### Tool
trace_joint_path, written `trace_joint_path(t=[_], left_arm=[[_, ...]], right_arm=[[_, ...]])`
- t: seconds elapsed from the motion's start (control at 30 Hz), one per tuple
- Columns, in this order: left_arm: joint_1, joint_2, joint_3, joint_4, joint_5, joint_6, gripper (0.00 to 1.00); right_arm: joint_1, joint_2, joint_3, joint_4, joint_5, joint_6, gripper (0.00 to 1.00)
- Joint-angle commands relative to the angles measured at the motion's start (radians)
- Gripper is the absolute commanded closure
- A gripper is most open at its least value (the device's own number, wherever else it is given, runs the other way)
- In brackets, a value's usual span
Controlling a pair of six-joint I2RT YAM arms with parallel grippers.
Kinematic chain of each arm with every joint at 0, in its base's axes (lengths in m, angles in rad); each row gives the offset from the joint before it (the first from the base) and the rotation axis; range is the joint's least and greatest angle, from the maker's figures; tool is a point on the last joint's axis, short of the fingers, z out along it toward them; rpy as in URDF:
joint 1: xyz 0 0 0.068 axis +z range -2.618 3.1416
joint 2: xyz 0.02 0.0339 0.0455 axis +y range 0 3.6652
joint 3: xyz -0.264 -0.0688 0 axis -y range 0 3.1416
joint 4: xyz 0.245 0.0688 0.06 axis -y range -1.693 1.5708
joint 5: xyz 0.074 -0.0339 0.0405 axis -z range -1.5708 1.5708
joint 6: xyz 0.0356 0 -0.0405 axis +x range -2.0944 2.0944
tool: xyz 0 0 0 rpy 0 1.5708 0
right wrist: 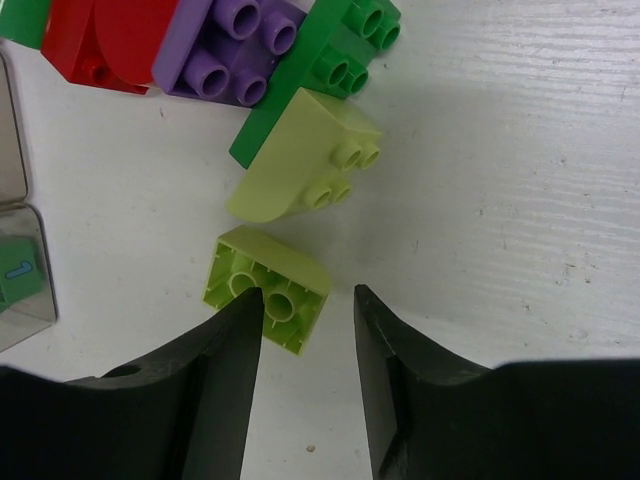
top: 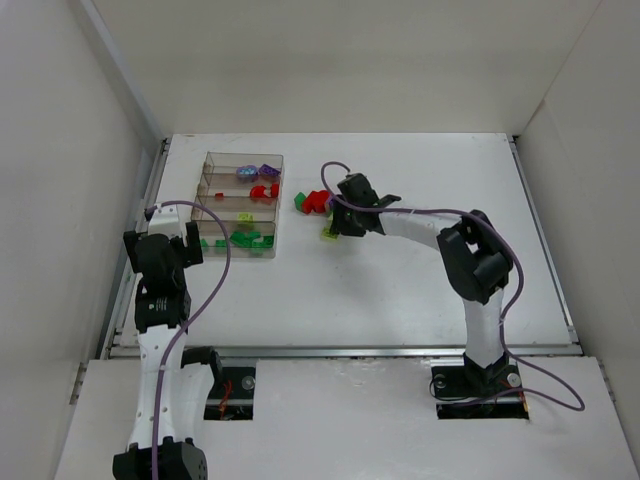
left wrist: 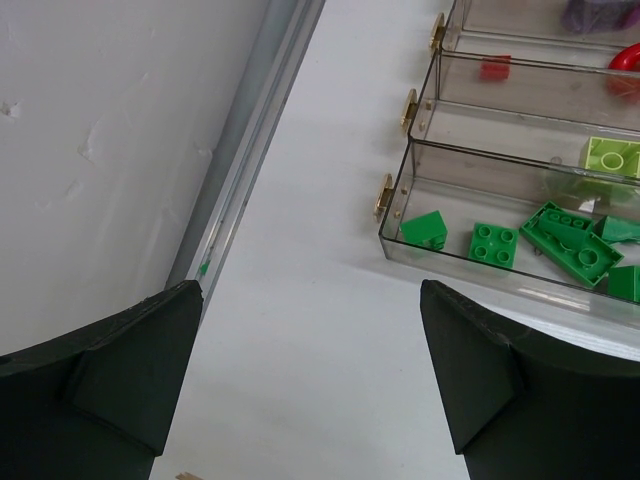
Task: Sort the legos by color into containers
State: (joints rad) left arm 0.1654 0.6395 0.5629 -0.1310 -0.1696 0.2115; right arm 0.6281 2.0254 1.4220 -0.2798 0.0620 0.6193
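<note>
The clear tray stands at the back left; its compartments hold purple, red, lime and green legos from far to near. Loose legos lie to its right: red, green, purple and lime ones. My right gripper is open just above the table, over an upside-down lime brick; its left finger overlaps the brick. A sloped lime brick, a purple brick, a green brick and a red brick lie beyond. My left gripper is open and empty, beside the tray's near-left corner.
The left wrist view shows several green bricks in the nearest compartment, a lime brick in the one beyond and a small red brick farther on. A metal rail and white wall run along the table's left edge.
</note>
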Motion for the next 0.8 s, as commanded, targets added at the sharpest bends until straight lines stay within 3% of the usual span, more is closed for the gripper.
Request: trace_joint_path(t=[0.0, 0.33, 0.6, 0.77], left_arm=[[0.003, -0.023, -0.008, 0.045, -0.011, -0.008, 0.11], [0.003, -0.023, -0.008, 0.045, -0.011, -0.008, 0.11], [0.003, -0.032, -0.008, 0.045, -0.011, -0.008, 0.11], [0.003, -0.032, -0.008, 0.045, -0.011, -0.008, 0.11]], right_arm=[[0.005, 0.036, 0.029, 0.024, -0.007, 0.002, 0.53], [0.005, 0.078, 0.049, 0.033, -0.036, -0.007, 0.69], [-0.004, 0.067, 0.04, 0.033, -0.054, -0.007, 1.0], [-0.004, 0.044, 0.031, 0.054, -0.054, -0.016, 1.0]])
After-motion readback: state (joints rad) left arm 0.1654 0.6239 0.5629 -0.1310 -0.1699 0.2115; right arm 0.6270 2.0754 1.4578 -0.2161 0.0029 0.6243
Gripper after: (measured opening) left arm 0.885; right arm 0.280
